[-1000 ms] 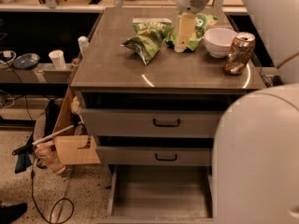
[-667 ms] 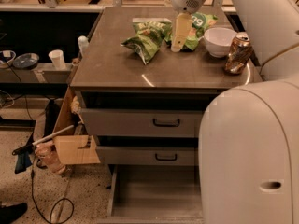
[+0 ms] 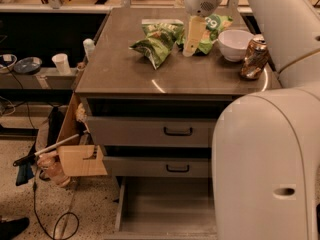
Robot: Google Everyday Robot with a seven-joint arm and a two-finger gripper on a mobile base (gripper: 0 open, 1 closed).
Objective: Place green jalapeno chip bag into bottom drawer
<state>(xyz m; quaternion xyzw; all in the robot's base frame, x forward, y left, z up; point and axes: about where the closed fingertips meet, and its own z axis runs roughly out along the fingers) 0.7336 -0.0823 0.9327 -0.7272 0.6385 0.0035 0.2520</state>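
The green jalapeno chip bag [image 3: 157,41] lies crumpled on the grey cabinet top [image 3: 125,74], left of middle at the back. My gripper [image 3: 188,50] hangs down from the white wrist just right of that bag, between it and a brighter green bag [image 3: 216,28], low over the top. The bottom drawer [image 3: 165,211] stands pulled out at the foot of the cabinet, a shallow grey tray with nothing in it. My white arm covers its right part.
A white bowl [image 3: 235,44] and a brown can [image 3: 254,58] stand on the right of the cabinet top. Two shut drawers with black handles [image 3: 177,131] sit above the open one. A cardboard box [image 3: 75,154] and cables lie on the floor at the left.
The gripper has moved a little left, closer to the olive bag. The arm's white body has swung further into the right of the view.
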